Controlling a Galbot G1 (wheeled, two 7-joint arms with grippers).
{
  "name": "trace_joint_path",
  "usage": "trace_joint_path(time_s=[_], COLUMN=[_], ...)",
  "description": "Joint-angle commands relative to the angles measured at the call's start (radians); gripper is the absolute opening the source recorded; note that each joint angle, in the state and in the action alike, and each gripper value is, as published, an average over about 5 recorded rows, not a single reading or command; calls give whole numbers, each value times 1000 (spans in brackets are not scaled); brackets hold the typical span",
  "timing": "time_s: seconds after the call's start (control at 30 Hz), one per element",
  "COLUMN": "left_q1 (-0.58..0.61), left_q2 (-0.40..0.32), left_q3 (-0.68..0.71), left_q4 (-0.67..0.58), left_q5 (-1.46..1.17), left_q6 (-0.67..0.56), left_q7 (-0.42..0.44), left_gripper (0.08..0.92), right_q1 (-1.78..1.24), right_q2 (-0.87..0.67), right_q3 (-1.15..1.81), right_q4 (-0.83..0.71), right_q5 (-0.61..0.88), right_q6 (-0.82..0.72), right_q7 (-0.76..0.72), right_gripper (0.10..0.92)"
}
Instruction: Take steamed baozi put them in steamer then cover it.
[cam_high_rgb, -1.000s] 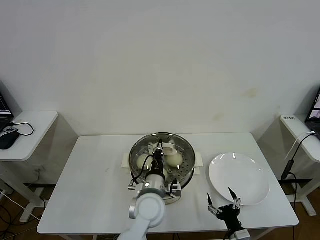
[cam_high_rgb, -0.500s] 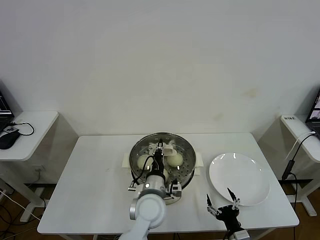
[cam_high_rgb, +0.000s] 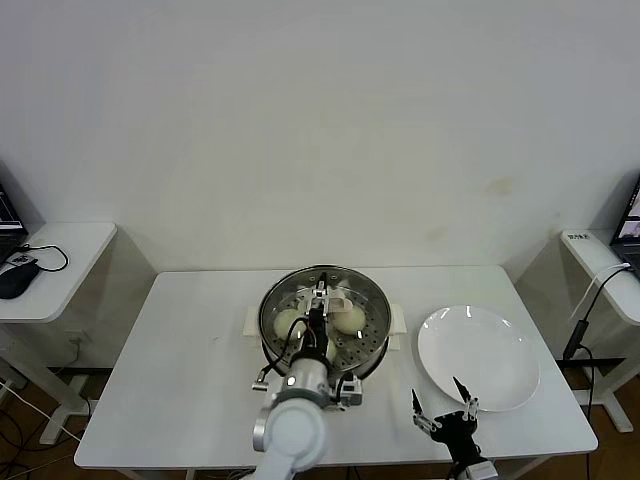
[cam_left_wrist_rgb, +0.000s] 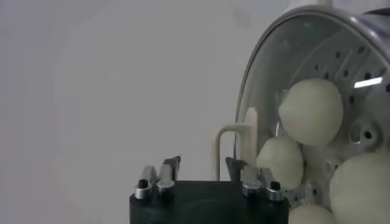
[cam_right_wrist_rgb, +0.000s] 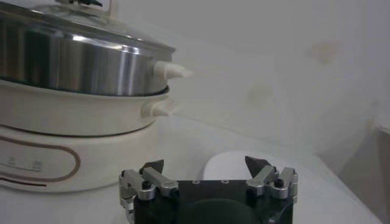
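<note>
My left claw (cam_left_wrist_rgb: 202, 167) hung over the steamer (cam_high_rgb: 325, 320) at the middle of the table (cam_high_rgb: 190, 350), its fingers (cam_left_wrist_rgb: 169, 164) parted and gripping nothing, just near of the cover's handle (cam_left_wrist_rgb: 234, 149). The cover (cam_high_rgb: 300, 285) sat on the steamer, and through its glass I saw the baozi (cam_left_wrist_rgb: 311, 111) resting on the perforated tray inside. My right claw (cam_right_wrist_rgb: 206, 165) waited released at the near edge of the table, just near of the plate (cam_high_rgb: 478, 357) that lay right of the steamer.
</note>
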Motion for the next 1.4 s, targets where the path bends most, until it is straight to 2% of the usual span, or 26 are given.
trace_joint_path(time_s=[0.03,0.2,0.4,0.53,0.63,0.77,0.9,1.07,1.23,1.4], left_q1=[87,167,326,433,502,580,640,716,797,814], left_q2=[79,159,215,237,240,247,242,239,245,233], left_q3=[-1,-9,-100,-176,-284,-475,-565,-570,-568,-596], left_q4=[-157,-284,-426,-483,-463,-374,-341,-299,-234,-157], left_q5=[-69,-239,-471,-799,-1170,-1562,-1771,-1892,-1837,-1818], left_q6=[-14,-44,-118,-139,-245,-432,-441,-517,-607,-702], left_q7=[-9,-36,-127,-254,-378,-487,-551,-550,-547,-529], left_gripper=[699,810,822,823,823,823,823,823,823,823], right_q1=[-3,-7,-23,-44,-71,-96,-110,-129,-163,-185], right_q2=[-2,-8,-28,-68,-112,-148,-156,-155,-175,-184], right_q3=[0,1,6,12,21,30,24,1,-2,-4], right_q4=[3,6,20,30,40,52,63,80,111,129], right_q5=[-1,3,18,44,76,102,116,135,181,202], right_q6=[-2,-3,-5,-5,-2,-1,0,-11,-30,-33], right_q7=[-1,-1,-3,-5,-4,0,9,28,36,49], right_gripper=[823,823,823,823,823,823,823,823,823,823])
